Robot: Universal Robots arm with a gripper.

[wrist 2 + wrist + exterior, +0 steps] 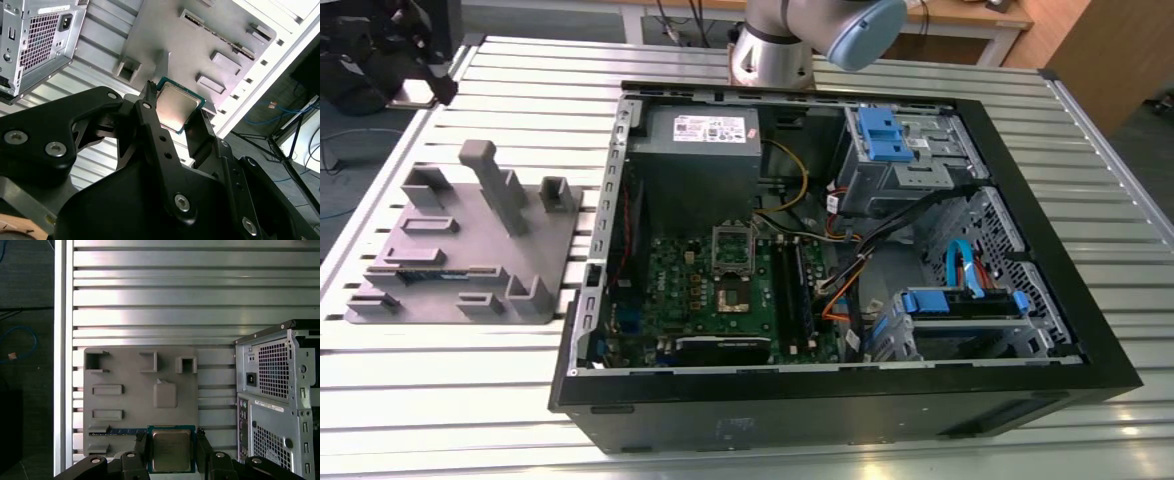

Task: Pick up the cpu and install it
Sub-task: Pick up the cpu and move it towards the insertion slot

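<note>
The black two-fingered tool [172,442] is clamped on opposite edges of the small square silver-topped cpu [171,451], holding it above the grey plastic fixture [130,405] on the ribbed metal bench [150,300]. Doing this well likely means a level chip and steady pressure.

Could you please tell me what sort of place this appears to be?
Probably a robotics lab or test cell for computer assembly: a ribbed aluminium table carries an open black desktop computer case and a grey plastic fixture, and the black gripper holds a small silvery square cpu.
</note>
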